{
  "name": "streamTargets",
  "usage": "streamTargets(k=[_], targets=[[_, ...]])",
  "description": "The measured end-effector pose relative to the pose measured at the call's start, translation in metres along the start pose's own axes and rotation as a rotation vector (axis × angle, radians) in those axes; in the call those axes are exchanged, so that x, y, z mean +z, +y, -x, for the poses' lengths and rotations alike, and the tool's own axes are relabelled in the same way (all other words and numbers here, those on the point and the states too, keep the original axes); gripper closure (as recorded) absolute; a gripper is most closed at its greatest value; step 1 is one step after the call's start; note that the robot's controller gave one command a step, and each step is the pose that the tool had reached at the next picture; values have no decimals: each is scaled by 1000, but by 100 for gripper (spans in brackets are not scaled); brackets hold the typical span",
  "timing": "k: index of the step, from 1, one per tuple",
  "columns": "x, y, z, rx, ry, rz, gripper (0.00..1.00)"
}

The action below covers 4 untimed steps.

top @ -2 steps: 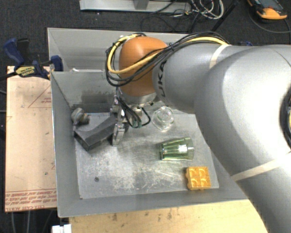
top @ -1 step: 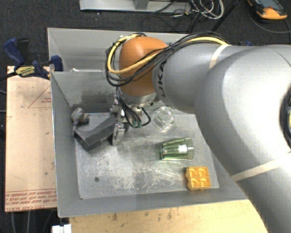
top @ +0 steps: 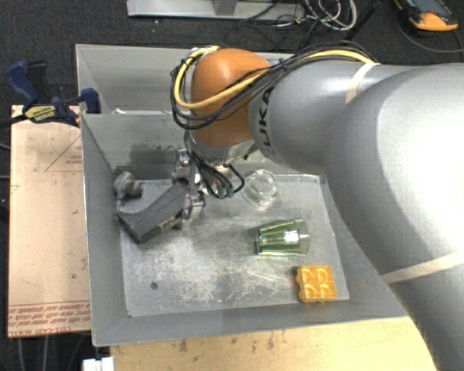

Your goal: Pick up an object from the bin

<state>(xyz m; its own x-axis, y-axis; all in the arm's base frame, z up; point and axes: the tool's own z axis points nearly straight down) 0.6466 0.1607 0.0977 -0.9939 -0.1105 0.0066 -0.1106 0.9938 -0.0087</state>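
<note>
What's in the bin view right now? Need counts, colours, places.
Wedge-shaped block: 1, dark grey, left part of the bin floor, its right end at the end effector.
Knob-like piece: 1, grey, far left, just above the block.
Round clear container: 1, transparent, centre of the floor.
Bottle: 1, translucent green, on its side, right of centre.
Studded brick: 1, yellow-orange, lower right of the floor.
Bin: 1, grey metal.
Arm: 1, silver with orange wrist cover, in from the view's right.
End effector: 1, at the block's right end.
</note>
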Motion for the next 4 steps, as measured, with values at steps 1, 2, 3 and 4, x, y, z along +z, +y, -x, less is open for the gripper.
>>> streamTargets(k=[1,2,3,4], targets=[[-53,3,5,-154,-12,9,100],[-93,7,-3,53,-3,8,100],[-93,7,-3,53,-3,8,100],[-183,-12,-15,-308,-7,8,100]])
